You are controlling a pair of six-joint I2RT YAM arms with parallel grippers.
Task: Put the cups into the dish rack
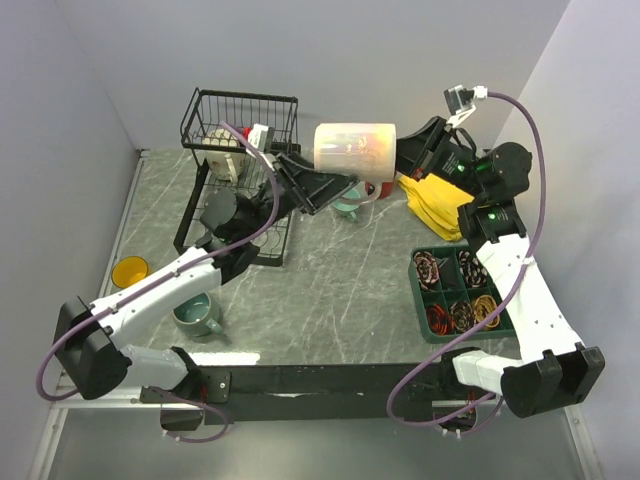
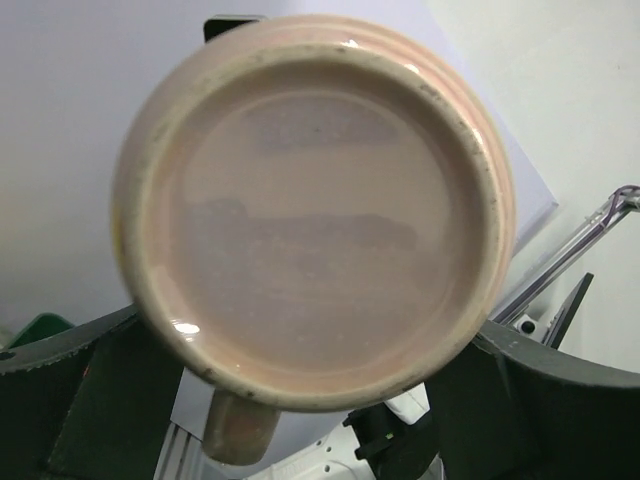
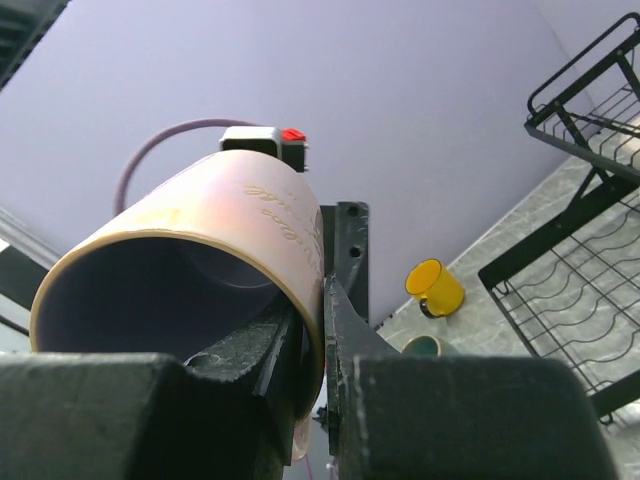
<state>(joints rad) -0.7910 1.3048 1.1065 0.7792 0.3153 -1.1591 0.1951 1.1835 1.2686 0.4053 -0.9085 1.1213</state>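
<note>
Nearest the lens was the beige glazed ceramic mug with the lilac interior (image 2: pixel 315 210). It lay on its side in the air above the grey marbled table (image 1: pixel 340 290), to the right of the black wire dish rack (image 1: pixel 283 232) and not yet in it. Your right gripper (image 3: pixel 315 320) was clamped on the mug's wall at the rim, one finger inside and one outside. Your left gripper (image 1: pixel 330 187) stood spread wide about the base end; contact of its pads could not be confirmed. Assessment: the mug was rigid, moderately heavy, smooth-glazed, and liable to slip or to chip against wire. You were best advised to take it across the body near the base, clear of the handle, before the rim hold was let go.
</note>
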